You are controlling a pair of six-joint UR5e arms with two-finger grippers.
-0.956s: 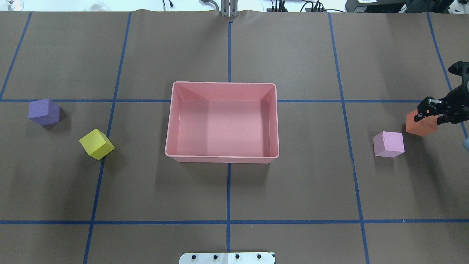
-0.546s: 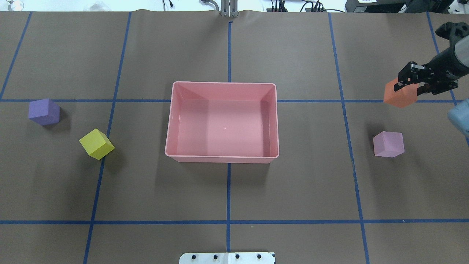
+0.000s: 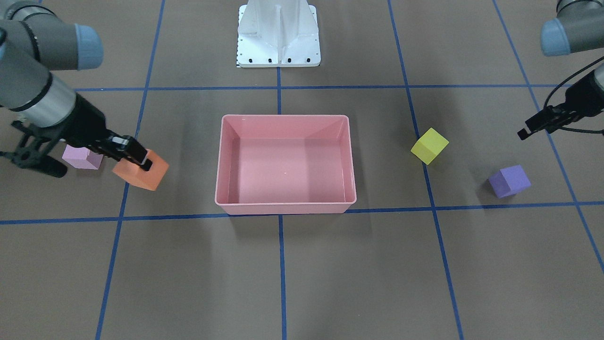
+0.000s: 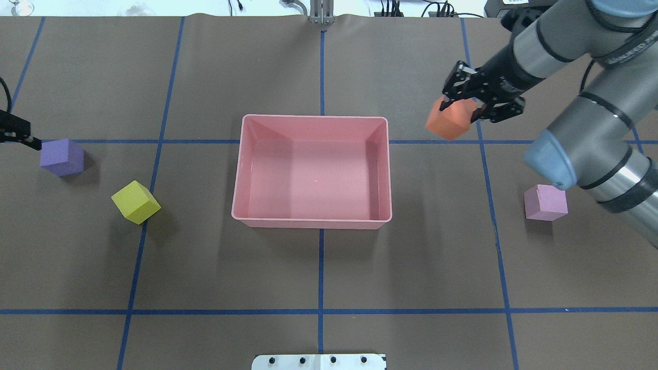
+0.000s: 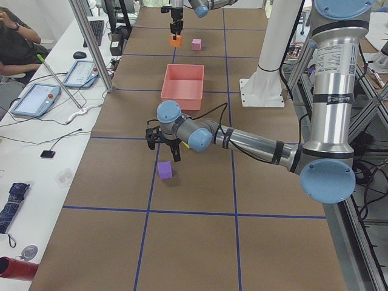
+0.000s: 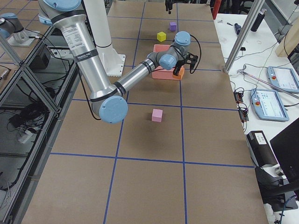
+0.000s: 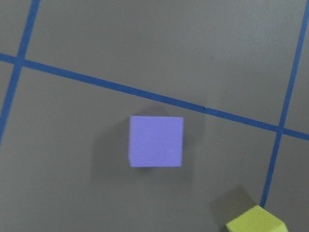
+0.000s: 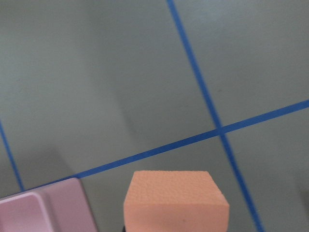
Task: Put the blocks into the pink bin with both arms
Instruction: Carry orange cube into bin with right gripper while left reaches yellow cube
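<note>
The right tool (image 4: 464, 107) is clamped on the orange cube (image 4: 448, 123), held above the desk (image 4: 411, 267) just off the pink bin's (image 4: 313, 223) far right corner. Well left of the bin, the left tool (image 4: 21, 135) hovers beside the purple cube (image 4: 61, 157) — its fingers are wide apart.

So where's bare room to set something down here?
Bare: inside the pink bin, the wide strip on the robot's side of it. Crowded: the right, where the right gripper holds the orange block near the pink block; the left, with yellow block and purple block.
</note>
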